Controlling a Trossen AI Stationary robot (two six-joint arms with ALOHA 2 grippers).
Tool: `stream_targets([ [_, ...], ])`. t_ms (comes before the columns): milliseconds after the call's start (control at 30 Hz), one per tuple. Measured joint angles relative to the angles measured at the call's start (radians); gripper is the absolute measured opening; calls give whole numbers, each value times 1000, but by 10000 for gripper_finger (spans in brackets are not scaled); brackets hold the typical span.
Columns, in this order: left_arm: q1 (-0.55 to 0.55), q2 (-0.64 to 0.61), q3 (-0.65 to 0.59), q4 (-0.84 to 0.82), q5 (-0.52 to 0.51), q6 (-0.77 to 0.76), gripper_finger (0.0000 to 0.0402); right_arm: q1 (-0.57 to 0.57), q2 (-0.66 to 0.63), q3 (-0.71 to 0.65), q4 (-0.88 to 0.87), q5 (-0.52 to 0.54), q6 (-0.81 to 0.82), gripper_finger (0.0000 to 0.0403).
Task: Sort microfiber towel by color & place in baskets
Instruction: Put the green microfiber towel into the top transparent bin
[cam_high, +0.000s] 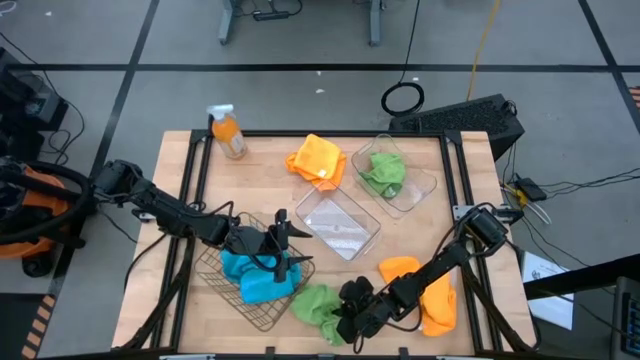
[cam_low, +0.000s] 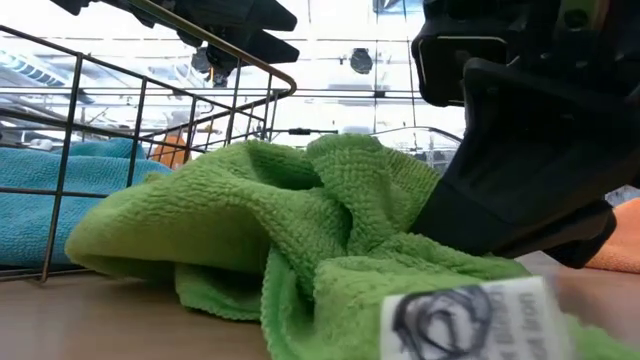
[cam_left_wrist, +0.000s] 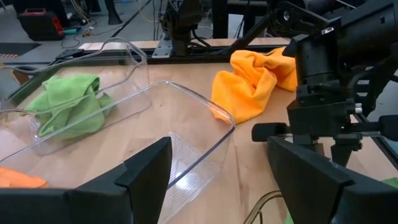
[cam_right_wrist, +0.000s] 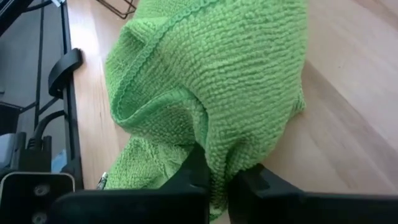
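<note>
Right wrist view showed my right pincer (cam_right_wrist: 211, 177) pinched shut on the green towel (cam_right_wrist: 217, 81), arm stretched low across the table; my left pincer (cam_high: 283, 243) hovered spread above the wire basket (cam_high: 262, 312).

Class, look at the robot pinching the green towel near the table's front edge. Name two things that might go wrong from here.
1. The right gripper is shut on only a small fold of the green towel, so the cloth may slip out when lifted.
2. The wire basket sits right beside the towel, and the left gripper hovers over it; a trailing corner might snag the wire, or the arms might bump.
</note>
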Motion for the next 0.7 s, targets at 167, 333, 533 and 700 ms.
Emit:
stream_targets([
  [167, 0, 0, 0, 4, 0, -24, 270, 12, -20, 0, 2, -41, -8, 14],
  [333, -11, 0, 0, 41, 0, -24, 270, 35, -62, 48, -77, -38, -24, 8],
  [533, -40, -1, 0, 131, 0, 0, 270, 61, -92, 203, -371, 29, -38, 6],
  [700, -56, -1, 0, 159, 0, 3, 270, 88, -95, 404, -732, 136, -13, 5],
])
